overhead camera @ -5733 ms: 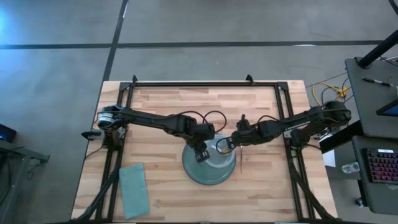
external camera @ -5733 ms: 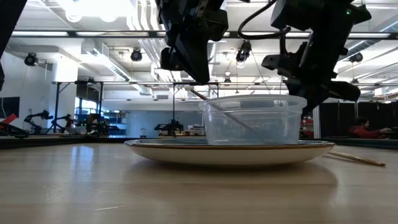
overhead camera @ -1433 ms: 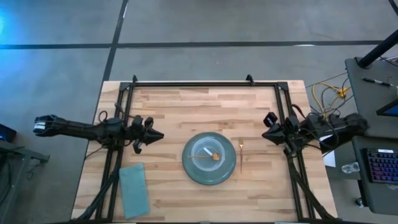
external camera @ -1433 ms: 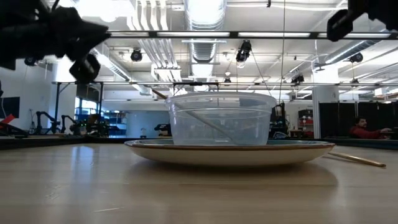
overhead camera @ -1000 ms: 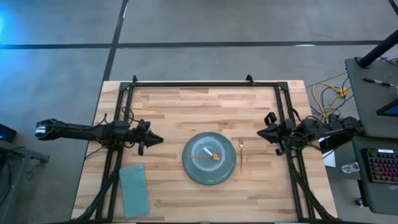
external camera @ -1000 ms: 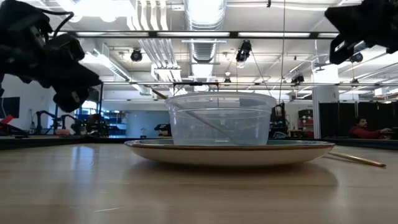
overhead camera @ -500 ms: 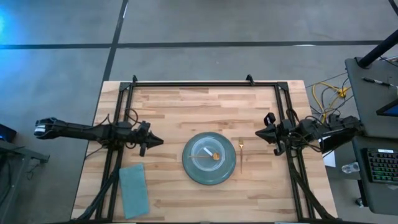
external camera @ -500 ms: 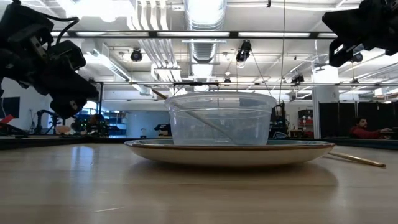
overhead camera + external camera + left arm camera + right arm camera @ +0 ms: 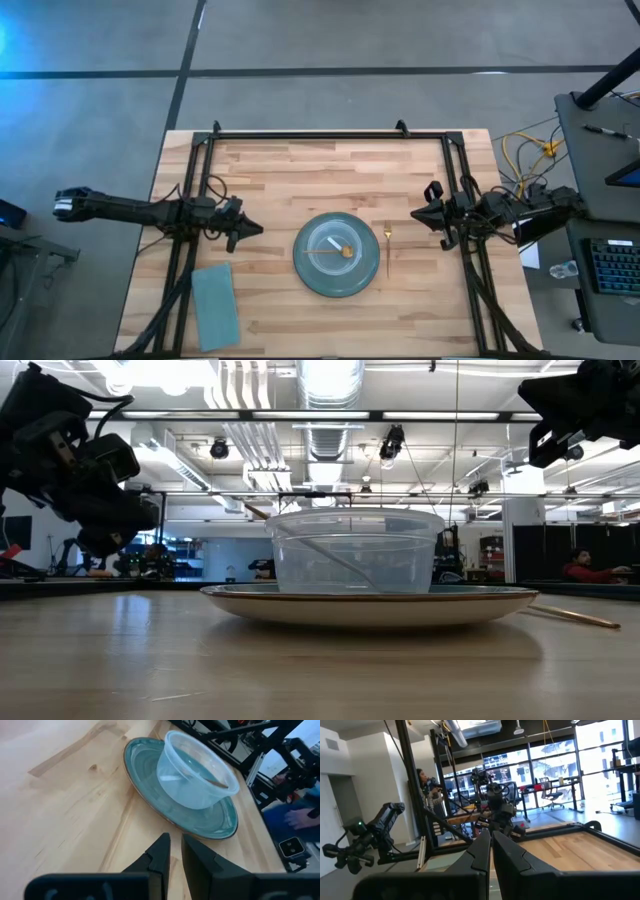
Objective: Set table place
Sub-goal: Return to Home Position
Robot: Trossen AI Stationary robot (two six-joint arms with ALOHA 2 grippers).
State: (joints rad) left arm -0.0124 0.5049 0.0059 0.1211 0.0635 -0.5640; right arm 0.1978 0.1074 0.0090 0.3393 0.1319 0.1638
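The wooden table [image 9: 270,170] carries a teal plate [image 9: 305,275] at its middle, also seen in the low view [image 9: 250,600]. A clear plastic bowl [image 9: 335,245] stands on the plate, and a utensil [image 9: 340,560] leans inside it. A thin gold utensil [image 9: 387,250] lies flat on the table just right of the plate. My left gripper [image 9: 258,229] hovers left of the plate, empty, its fingers [image 9: 161,852] shut but for a narrow slit. My right gripper [image 9: 416,215] hovers right of the gold utensil, shut and empty [image 9: 490,845].
A teal folded napkin [image 9: 215,305] lies flat near the table's near left corner. The black rail frame [image 9: 310,134] runs along the far edge and both sides. A person [image 9: 426,790] stands in the room beyond the table. Bare wood lies between my left gripper and the plate.
My left gripper has sunk a little and moved left, away from the plate. The plate and the gold utensil have stayed in place; the bowl and the utensil in it have shifted left.
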